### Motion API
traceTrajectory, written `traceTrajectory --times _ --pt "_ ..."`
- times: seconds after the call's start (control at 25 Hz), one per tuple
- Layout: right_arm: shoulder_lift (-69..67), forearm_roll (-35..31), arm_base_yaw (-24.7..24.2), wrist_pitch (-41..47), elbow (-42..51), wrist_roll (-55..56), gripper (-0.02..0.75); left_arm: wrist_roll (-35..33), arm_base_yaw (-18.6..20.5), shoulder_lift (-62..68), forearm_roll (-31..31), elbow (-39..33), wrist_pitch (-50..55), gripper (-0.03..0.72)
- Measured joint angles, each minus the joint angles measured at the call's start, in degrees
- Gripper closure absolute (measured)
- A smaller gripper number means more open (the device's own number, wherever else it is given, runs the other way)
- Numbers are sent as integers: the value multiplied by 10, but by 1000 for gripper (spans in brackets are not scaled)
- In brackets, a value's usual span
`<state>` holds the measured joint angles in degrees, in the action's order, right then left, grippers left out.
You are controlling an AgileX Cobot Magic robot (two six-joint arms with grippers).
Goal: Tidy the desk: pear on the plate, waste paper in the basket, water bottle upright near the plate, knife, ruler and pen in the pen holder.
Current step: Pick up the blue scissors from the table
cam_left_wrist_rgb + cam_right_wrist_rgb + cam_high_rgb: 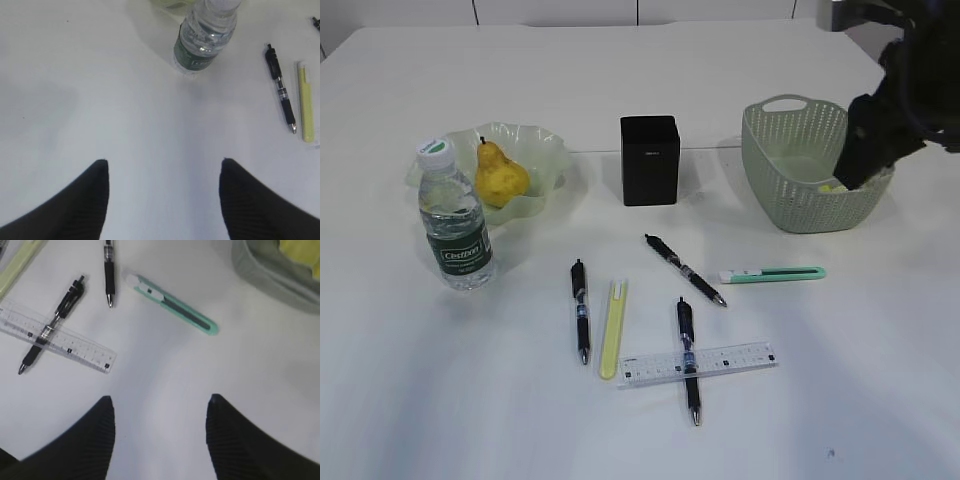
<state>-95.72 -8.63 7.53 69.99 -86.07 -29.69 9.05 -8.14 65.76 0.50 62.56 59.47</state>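
Observation:
The yellow pear lies on the wavy pale green plate. The water bottle stands upright just left of and in front of the plate; it also shows in the left wrist view. The yellow waste paper lies inside the green basket. A teal knife, a yellow-green knife, the clear ruler and three pens lie on the table in front of the black pen holder. My left gripper is open and empty over bare table. My right gripper is open and empty, high above the table.
My right arm hangs dark over the basket's right side. One pen lies under the ruler, another lies slanted between the pen holder and the teal knife. The table is white with its far edge at the back.

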Motion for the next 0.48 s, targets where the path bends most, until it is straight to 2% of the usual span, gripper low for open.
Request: traceTrajectory --times 0.28,0.48 --pt "-63 57 53 0 -44 -173 279 0 0 0 -19 0 26 204" --pt "-100 60 58 1 -44 -242 279 1 0 0 -40 0 28 204"
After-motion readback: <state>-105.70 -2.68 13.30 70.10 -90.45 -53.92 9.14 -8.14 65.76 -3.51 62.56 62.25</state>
